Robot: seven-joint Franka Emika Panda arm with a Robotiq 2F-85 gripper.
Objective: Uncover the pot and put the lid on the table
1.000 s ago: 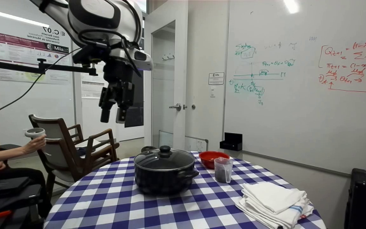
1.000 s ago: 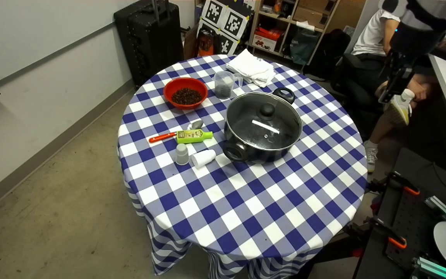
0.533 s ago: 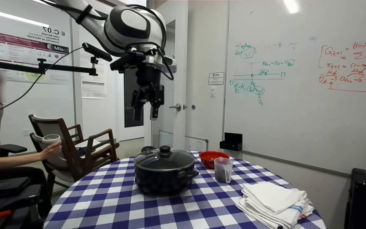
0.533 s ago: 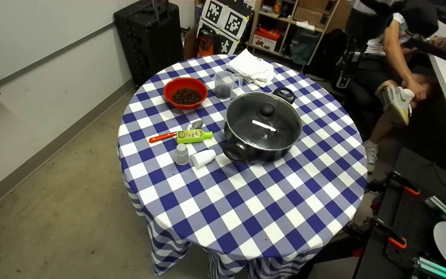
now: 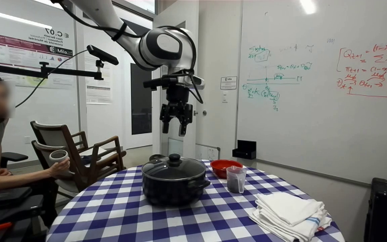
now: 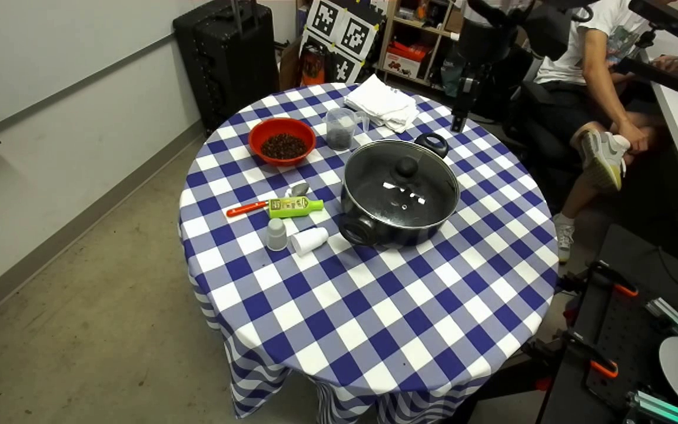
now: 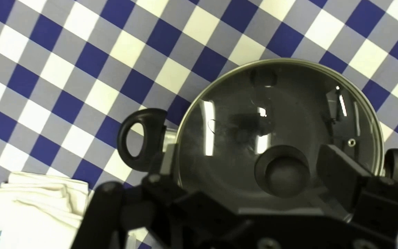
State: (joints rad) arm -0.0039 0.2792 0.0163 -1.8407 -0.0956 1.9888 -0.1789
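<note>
The black pot (image 5: pixel 171 193) stands on the round table (image 5: pixel 113 218) with the checked cloth. It also shows in an exterior view (image 6: pixel 412 237). The see-through lid (image 6: pixel 374 182) with its metal rim lies on the pot, with its dark knob (image 6: pixel 406 166) on top. My gripper (image 5: pixel 174 131) is open and empty, pointing down in the air above the lid, apart from it. In the wrist view the fingers (image 7: pixel 247 152) are spread wide, with the lid's knob (image 7: pixel 285 171) seen between them, nearer the right finger. The near part of the lid is hidden behind the gripper.
A red bowl (image 6: pixel 282 141) of dark bits and a clear measuring cup (image 6: pixel 340 129) stand near the pot. White folded towels (image 5: pixel 289 215) lie at the table's edge. A green bottle (image 6: pixel 293 206), red-handled utensil (image 6: pixel 247 209) and two shakers (image 6: pixel 309 240) lie beside the pot.
The arm has swung over from the side toward the pot, and is now lower and closer above the lid. The gripper stays open. The pot, lid and other table things have not moved.
</note>
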